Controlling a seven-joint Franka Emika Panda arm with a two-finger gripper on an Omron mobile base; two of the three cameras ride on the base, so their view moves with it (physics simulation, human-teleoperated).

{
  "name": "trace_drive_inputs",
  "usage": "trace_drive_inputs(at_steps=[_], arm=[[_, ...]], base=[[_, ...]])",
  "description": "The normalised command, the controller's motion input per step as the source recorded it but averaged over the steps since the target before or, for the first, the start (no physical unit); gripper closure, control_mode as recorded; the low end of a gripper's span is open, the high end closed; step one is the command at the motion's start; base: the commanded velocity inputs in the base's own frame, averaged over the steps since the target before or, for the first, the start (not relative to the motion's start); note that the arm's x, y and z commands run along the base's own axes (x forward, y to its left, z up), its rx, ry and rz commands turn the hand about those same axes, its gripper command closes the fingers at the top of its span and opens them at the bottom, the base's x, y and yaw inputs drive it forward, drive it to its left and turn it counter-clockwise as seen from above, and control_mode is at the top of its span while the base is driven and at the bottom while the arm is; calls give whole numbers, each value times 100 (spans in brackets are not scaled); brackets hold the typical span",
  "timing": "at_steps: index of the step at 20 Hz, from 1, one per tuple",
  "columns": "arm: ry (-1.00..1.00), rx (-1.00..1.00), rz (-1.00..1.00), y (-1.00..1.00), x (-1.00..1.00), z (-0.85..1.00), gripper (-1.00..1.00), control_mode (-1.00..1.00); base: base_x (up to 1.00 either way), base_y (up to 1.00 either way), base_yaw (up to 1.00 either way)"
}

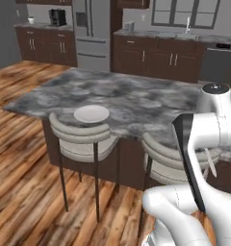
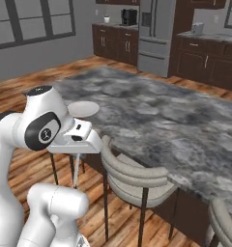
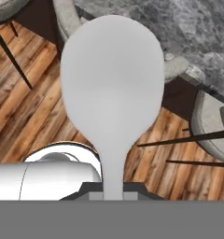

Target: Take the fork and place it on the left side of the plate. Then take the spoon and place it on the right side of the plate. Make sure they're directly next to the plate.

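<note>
My gripper point(image 3: 113, 195) is shut on the spoon's handle, and the spoon's point(image 3: 111, 79) oval bowl looms large in front of the hand camera. In the right base view the gripper point(image 2: 79, 152) hangs off the island's near edge, above the floor, with the spoon point(image 2: 76, 170) pointing down from it. From the left base the spoon point(image 1: 211, 163) shows as a thin pale strip beside my forearm. The round white-grey plate point(image 1: 92, 114) point(image 2: 83, 108) lies on the island near its front edge, left of the gripper. The fork is out of view.
The grey marble island point(image 1: 136, 101) point(image 2: 156, 116) stretches ahead. Three pale cushioned stools point(image 1: 83, 137) point(image 1: 168, 161) are tucked under its near edge, one point(image 2: 132, 176) close beside the gripper. Wood floor lies below. Dark cabinets and a fridge point(image 1: 91, 31) line the back wall.
</note>
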Motion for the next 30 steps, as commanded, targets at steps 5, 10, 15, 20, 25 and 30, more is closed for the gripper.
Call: trace_drive_inputs(at_steps=[5,10,15,20,25,30], arm=[[0,0,0,0,0,0,100,100],[0,0,0,0,0,0,100,100],[0,0,0,0,0,0,100,100],[0,0,0,0,0,0,100,100],[0,0,0,0,0,0,100,100],[0,0,0,0,0,0,100,100]], base=[[46,67,-28],[48,56,-27],[51,42,-26],[58,37,-25],[62,22,-20],[51,9,-14]])
